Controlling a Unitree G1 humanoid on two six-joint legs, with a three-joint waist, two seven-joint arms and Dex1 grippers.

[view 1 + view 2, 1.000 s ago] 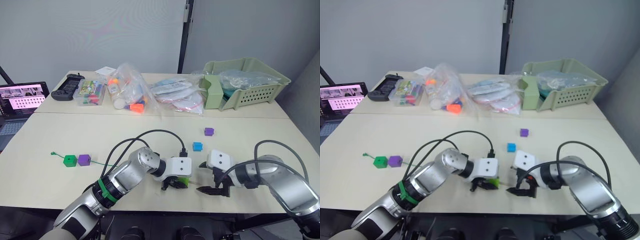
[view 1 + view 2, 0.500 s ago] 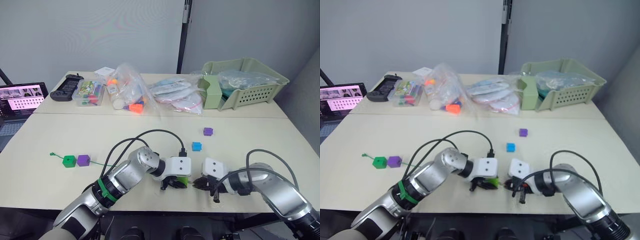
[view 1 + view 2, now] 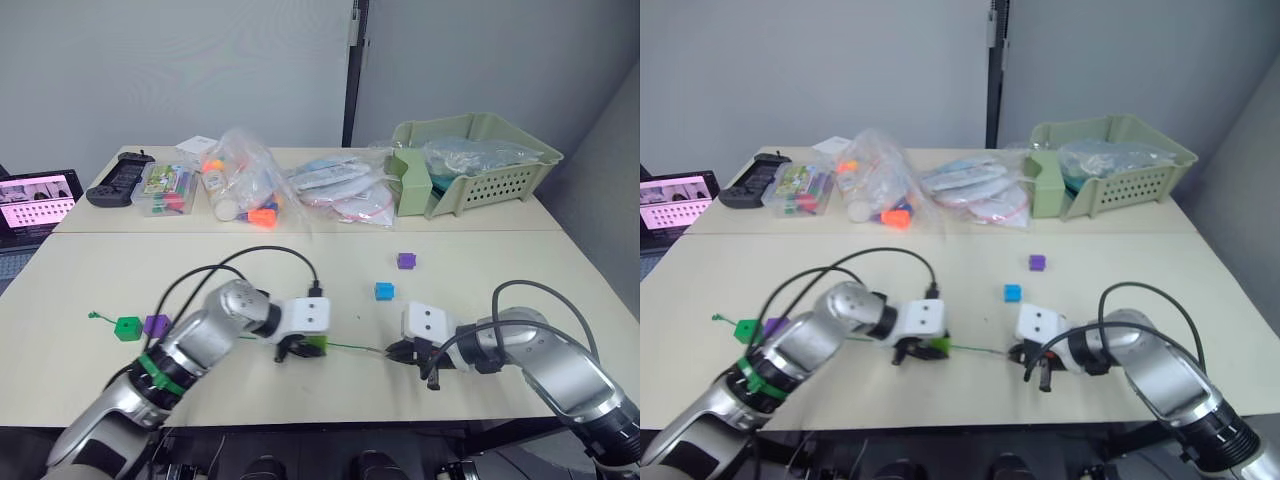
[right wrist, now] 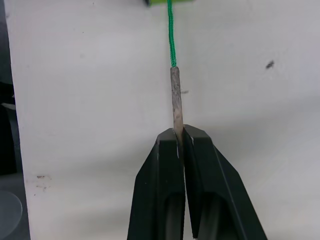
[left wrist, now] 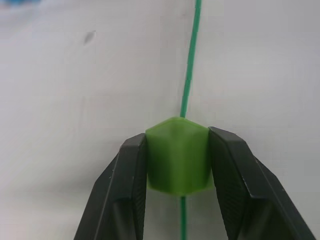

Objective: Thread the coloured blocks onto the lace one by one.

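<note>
Left gripper (image 5: 177, 165): low over counter (image 3: 480, 250), jaws clamped on light green block (image 5: 177, 162) | right gripper (image 4: 181, 137): level, jaws pinched on lace (image 4: 172, 40) tip.

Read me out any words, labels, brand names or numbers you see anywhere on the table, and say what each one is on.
No text here can be read.
Laptop screen: pink and white rows, too small to read.
Clear case of coloured markers: printed lid, too blurred to read.
Clear plastic bags: contents show no legible print.
Light green plastic block and thin green lace: no markings.
</note>
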